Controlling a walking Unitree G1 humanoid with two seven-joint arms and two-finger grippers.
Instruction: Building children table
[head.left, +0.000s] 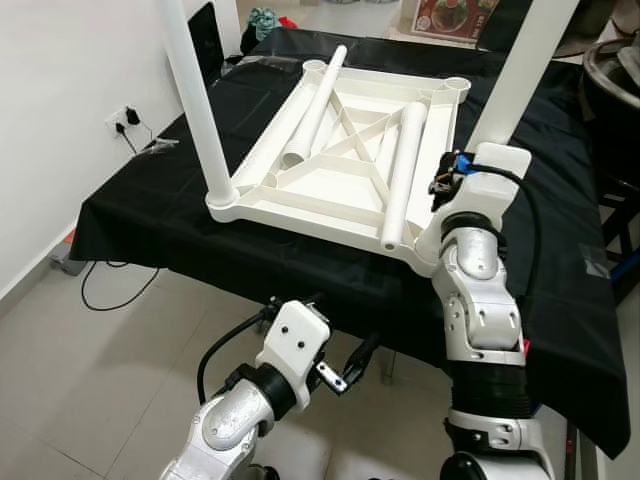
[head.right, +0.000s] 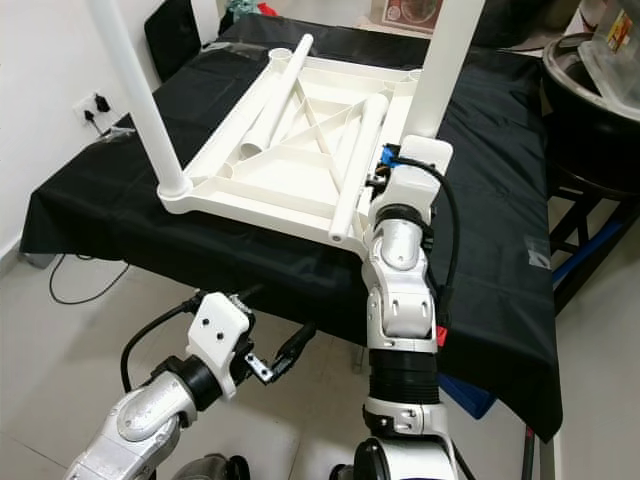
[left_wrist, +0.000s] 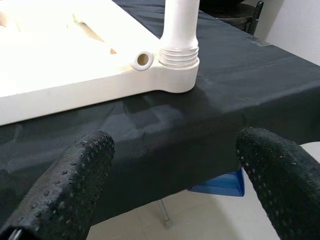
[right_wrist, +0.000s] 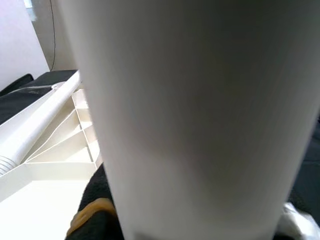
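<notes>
The white children's table top (head.left: 330, 205) lies upside down on a black-covered table (head.left: 150, 210). One white leg (head.left: 195, 100) stands upright in its near-left corner. Another leg (head.left: 520, 70) stands in the near-right corner socket (left_wrist: 177, 75). Two loose legs (head.left: 315, 105) (head.left: 405, 170) lie inside the ribbed underside. My right gripper (head.left: 487, 150) is shut on the near-right leg (right_wrist: 200, 115) just above its base, its fingers hidden behind the wrist. My left gripper (head.left: 345, 372) hangs open below the table's front edge, its pads (left_wrist: 65, 185) wide apart with nothing between them.
The black cloth hangs over the front edge. A wall socket with plugs (head.left: 125, 120) and a cable on the floor (head.left: 110, 285) are at the left. A blue box (head.right: 465, 390) sits under the table. Dark furniture (head.right: 590, 110) stands at the right.
</notes>
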